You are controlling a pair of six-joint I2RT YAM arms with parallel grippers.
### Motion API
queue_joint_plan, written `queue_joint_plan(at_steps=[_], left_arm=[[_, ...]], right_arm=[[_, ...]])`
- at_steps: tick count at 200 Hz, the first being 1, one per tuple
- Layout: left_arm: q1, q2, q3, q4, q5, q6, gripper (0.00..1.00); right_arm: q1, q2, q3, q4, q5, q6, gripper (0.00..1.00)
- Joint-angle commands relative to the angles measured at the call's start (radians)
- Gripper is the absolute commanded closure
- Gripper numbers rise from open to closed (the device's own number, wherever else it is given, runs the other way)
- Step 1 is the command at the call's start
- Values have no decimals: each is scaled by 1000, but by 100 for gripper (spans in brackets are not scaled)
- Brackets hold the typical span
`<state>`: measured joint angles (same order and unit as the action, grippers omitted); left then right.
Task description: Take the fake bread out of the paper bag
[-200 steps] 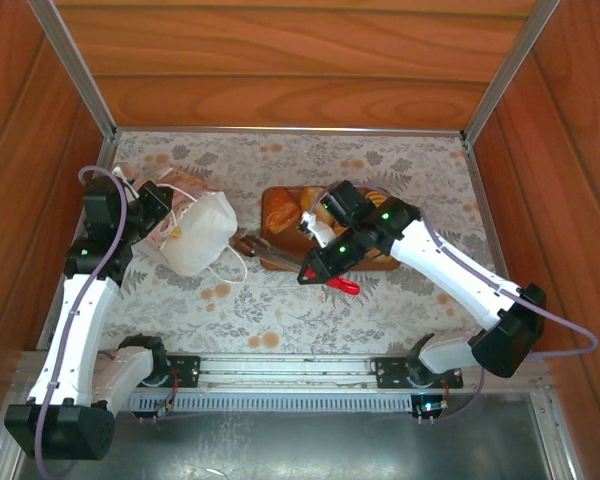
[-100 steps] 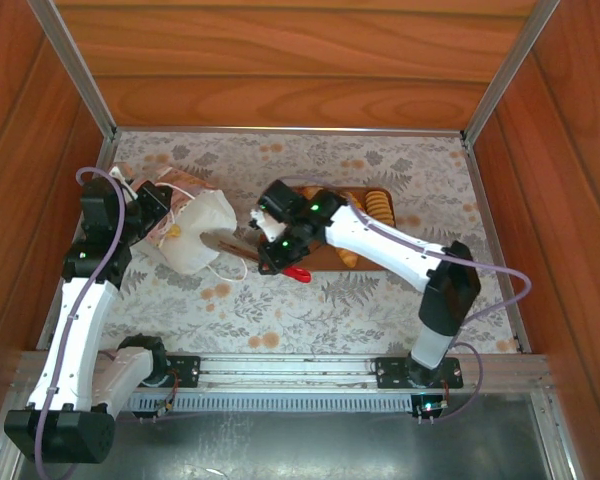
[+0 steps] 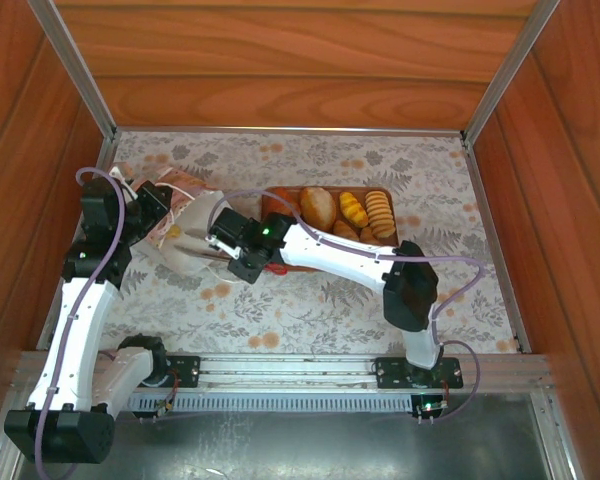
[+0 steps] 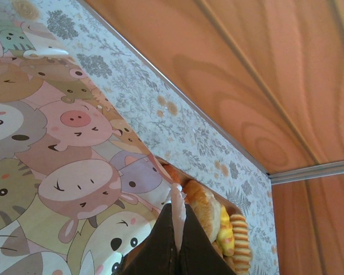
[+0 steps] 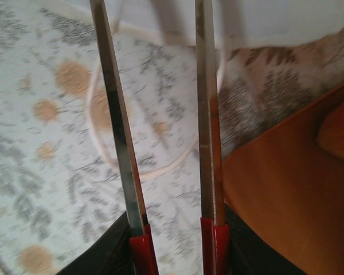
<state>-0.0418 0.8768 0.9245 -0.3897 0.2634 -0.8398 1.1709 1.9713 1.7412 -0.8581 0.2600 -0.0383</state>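
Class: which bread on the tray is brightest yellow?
The small ridged piece between the plain brown roll and the paler striped loaf; the others are brown or tan.

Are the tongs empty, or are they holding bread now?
Empty: the tongs' blades stand apart, and tablecloth shows between them.
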Motion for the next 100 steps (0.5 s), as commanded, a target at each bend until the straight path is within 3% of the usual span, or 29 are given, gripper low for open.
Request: queue_joint_plan(at_steps=[1, 100], left_arm=[[-3, -13, 8, 2, 2, -7, 100], [-3, -4, 15, 3, 8, -8, 100]], right_arm=[[22, 35, 33, 67, 130, -114, 64], [46, 204, 163, 117, 304, -284, 62]])
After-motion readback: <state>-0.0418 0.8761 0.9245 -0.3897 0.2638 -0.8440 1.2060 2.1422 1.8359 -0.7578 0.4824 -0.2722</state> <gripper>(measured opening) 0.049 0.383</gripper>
